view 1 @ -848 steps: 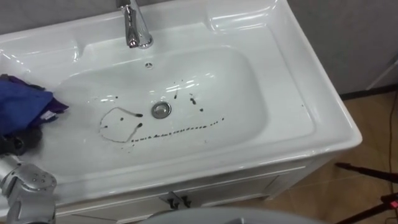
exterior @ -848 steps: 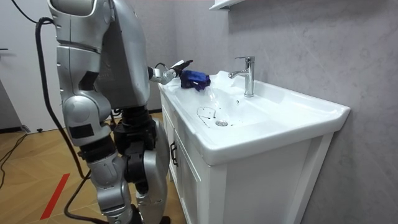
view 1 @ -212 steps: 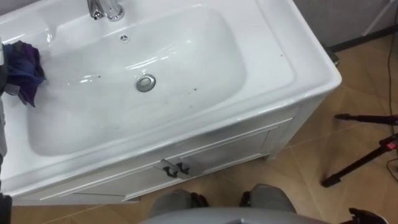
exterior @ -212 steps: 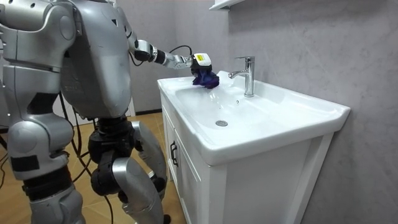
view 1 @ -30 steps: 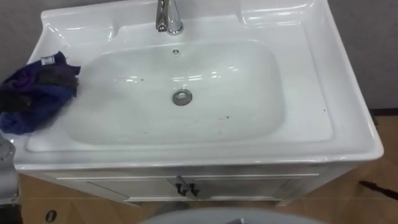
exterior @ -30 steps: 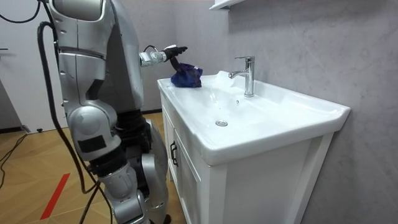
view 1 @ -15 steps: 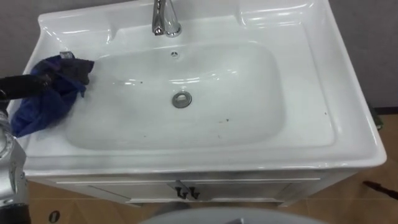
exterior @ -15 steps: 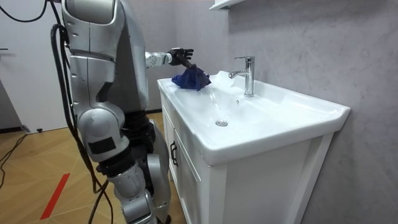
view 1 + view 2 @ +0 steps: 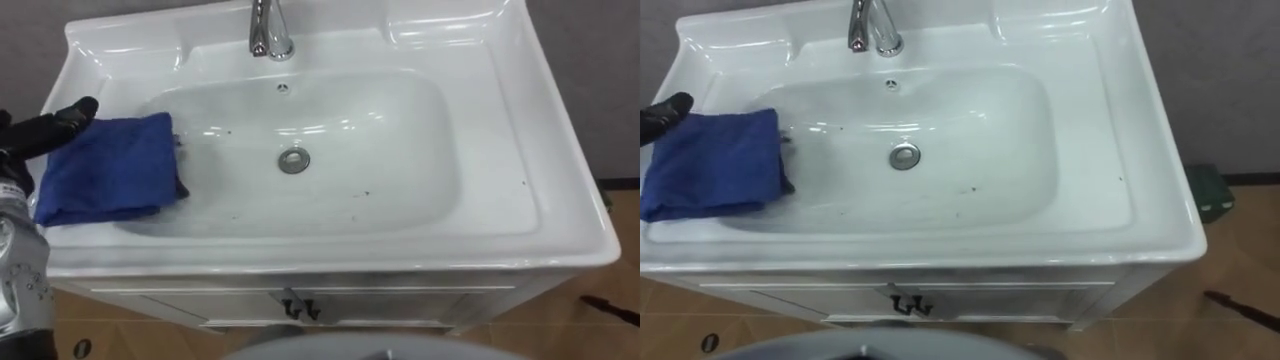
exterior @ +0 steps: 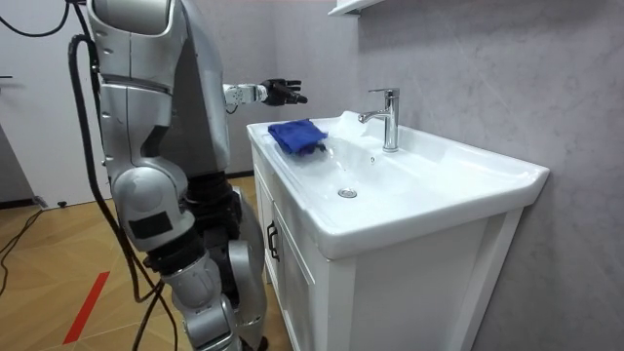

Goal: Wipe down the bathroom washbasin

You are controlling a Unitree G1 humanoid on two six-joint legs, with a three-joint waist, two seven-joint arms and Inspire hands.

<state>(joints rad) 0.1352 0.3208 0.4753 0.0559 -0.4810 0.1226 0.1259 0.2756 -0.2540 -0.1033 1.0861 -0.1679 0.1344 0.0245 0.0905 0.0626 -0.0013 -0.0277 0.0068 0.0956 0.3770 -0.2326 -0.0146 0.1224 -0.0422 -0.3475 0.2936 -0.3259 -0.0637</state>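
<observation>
A blue cloth (image 9: pixel 110 170) lies flat on the white basin's left rim (image 9: pixel 70 75), its right edge hanging over the bowl's slope. My left hand (image 9: pixel 50 125) is at the cloth's far left corner with its dark fingers straight and open. In the room view this hand (image 10: pixel 276 93) hovers above the cloth (image 10: pixel 297 136), apart from it. The bowl (image 9: pixel 400 150) carries a few small dark specks (image 9: pixel 365 193) near the drain (image 9: pixel 294 160). I stand near the middle of the basin's front side.
A chrome faucet (image 9: pixel 268 30) rises at the back of the basin. The white cabinet below has two small dark door handles (image 9: pixel 298 307). A grey wall runs behind the basin and wood floor (image 9: pixel 610 330) shows at the lower right.
The bunched cloth has left my left hand and now lies spread flat on the left rim. The hand has opened and stays above it.
</observation>
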